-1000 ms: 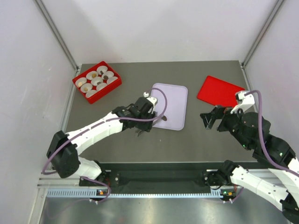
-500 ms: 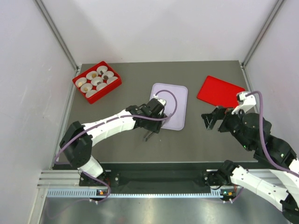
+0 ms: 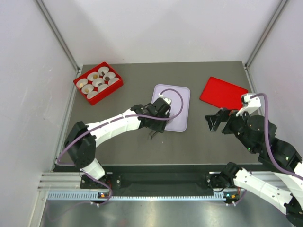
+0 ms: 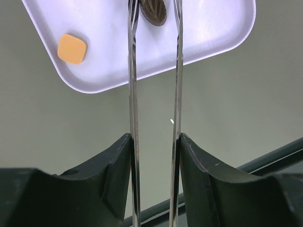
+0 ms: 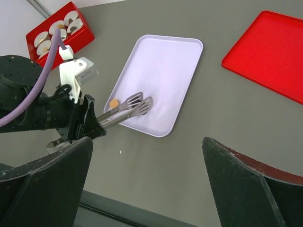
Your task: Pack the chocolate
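Two hands | left hand [image 4: 154,158] clamps tongs [image 4: 131,94] around dark chocolate [image 4: 154,10] | right hand [image 5: 147,156] wide open, empty

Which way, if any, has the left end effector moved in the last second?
Yes: the left end effector shifted right, over the lavender tray's near-left corner.

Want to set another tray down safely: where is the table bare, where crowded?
Bare: the table along its near edge between the two arms, and the far strip between red box and lavender tray. The gap between that tray and the red lid is narrower, the right pincer beside it. Crowded: the tray's near-left corner, where the left pincer holds tongs at the chocolate.
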